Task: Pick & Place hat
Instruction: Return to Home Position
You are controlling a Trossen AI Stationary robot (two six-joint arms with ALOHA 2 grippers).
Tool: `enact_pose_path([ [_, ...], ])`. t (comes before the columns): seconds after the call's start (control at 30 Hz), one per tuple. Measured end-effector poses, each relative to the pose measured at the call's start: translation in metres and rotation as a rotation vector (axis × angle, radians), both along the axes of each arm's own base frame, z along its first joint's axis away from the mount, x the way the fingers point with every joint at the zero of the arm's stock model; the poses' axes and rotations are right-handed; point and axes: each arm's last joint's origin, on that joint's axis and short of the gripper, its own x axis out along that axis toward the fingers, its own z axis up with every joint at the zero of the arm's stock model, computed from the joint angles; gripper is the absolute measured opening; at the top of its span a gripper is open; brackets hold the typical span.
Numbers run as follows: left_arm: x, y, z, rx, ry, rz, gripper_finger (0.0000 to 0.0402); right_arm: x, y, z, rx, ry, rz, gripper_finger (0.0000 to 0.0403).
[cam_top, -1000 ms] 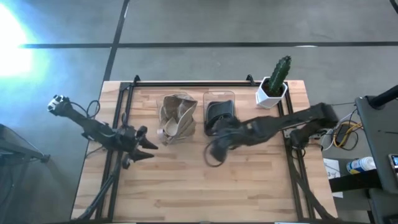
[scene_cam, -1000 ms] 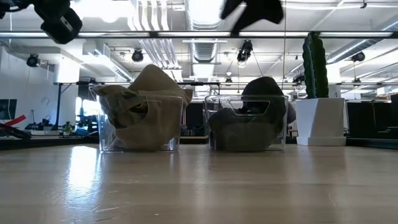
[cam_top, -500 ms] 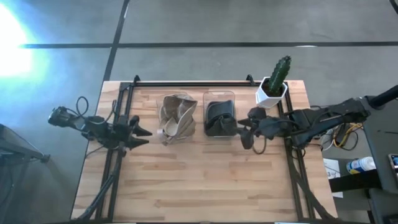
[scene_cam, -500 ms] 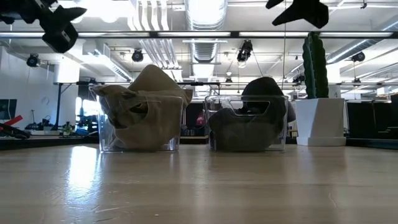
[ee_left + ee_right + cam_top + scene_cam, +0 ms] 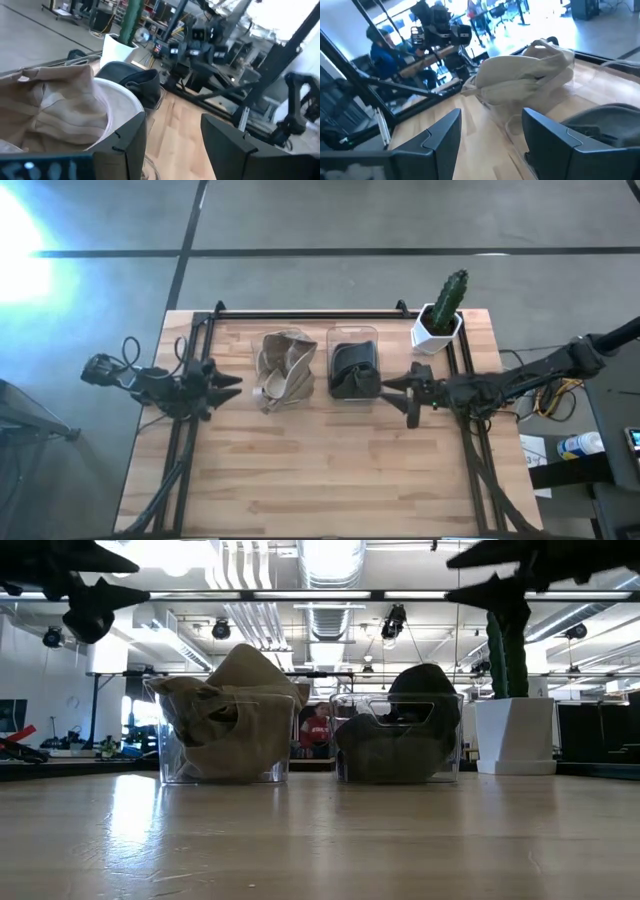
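Observation:
A tan hat (image 5: pixel 285 368) sits crumpled in a clear bin, and a dark hat (image 5: pixel 353 370) sits in a second clear bin beside it; both also show in the low view, tan hat (image 5: pixel 228 720) and dark hat (image 5: pixel 400 730). My left gripper (image 5: pixel 228 384) hovers open just left of the tan hat's bin, pointing right. My right gripper (image 5: pixel 396 390) hovers open just right of the dark hat's bin, pointing left. Both are high above the table, left gripper (image 5: pixel 95 580) and right gripper (image 5: pixel 495 570). The left wrist view shows the tan hat (image 5: pixel 50 110) ahead of the left gripper (image 5: pixel 175 145); the right wrist view shows the tan hat (image 5: pixel 525 75) and dark hat (image 5: pixel 607 125) beyond the right gripper (image 5: pixel 492 137).
A potted cactus (image 5: pixel 443 310) in a white pot stands at the far right corner, close behind my right arm. Black rails (image 5: pixel 190 370) run along the table's left, right and far sides. Bare wood (image 5: pixel 320 470) fills the near half. A person (image 5: pixel 318 730) shows far off in the room.
My right gripper has drawn away from in front of the dark hat's bin toward the table's right edge and turned level, pointing left. My left gripper has pulled back slightly toward the far side and levelled out. Both hats have stayed in their bins.

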Motion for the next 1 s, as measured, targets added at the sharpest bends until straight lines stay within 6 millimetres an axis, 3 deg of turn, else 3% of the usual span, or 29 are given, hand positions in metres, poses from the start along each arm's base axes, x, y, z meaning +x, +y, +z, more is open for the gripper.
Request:
enact_pose_path([
  [0.33,-0.003,0.002,-0.005,-0.071,0.013,0.025,0.0181,-0.028,-0.008,-0.042,-0.035,-0.101,-0.003,0.0203],
  [0.67,-0.003,0.002,-0.003,-0.122,-0.004,0.048,0.0181,-0.042,-0.011,-0.091,-0.072,0.052,-0.001,0.0203],
  [1.0,-0.003,0.001,-0.001,-0.137,-0.022,0.026,0.0181,-0.048,-0.013,-0.111,-0.129,0.272,0.005,0.0203],
])
